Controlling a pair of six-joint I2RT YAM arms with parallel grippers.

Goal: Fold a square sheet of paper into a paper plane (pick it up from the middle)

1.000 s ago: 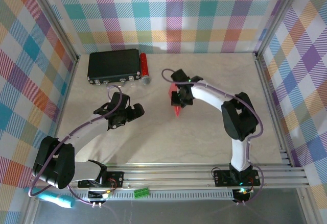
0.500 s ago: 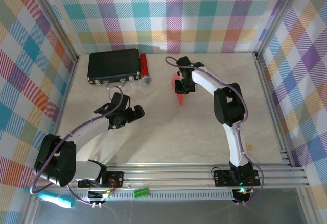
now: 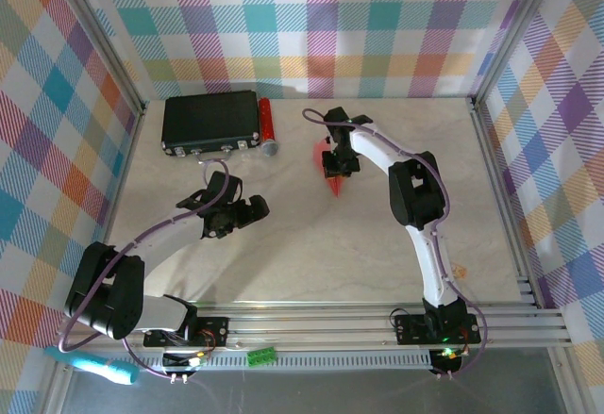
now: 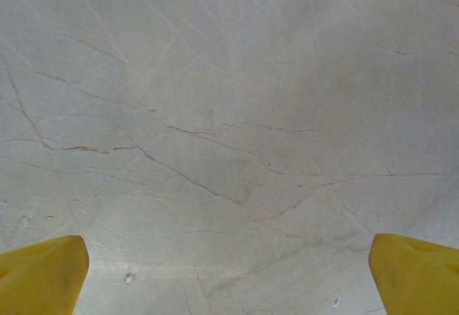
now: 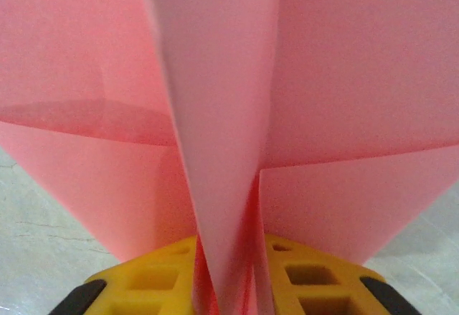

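Observation:
The square sheet of paper is folded into a pink-red paper plane point(image 3: 329, 176) that lies on the table at the back centre, its sharp tip pointing toward the near edge. My right gripper point(image 3: 338, 161) sits right over its middle. In the right wrist view the paper plane point(image 5: 215, 92) has its centre fold standing between the two yellow fingers point(image 5: 154, 279) of my right gripper point(image 5: 229, 252). The jaws stand a little apart and the paper layers splay in the gap. My left gripper point(image 3: 251, 209) hovers wide open over bare table, left of centre, and my left gripper point(image 4: 229, 275) has nothing between its yellow fingertips point(image 4: 39, 272).
A black box point(image 3: 209, 122) lies at the back left with a small red cylinder point(image 3: 267, 124) against its right side. Aluminium rails point(image 3: 491, 178) and checked walls close the table in. The marbled tabletop point(image 4: 229, 114) lies under the left gripper.
My right arm has swung toward the back with the plane and set it lower on the table. Its jaws have parted slightly. The left arm has barely shifted.

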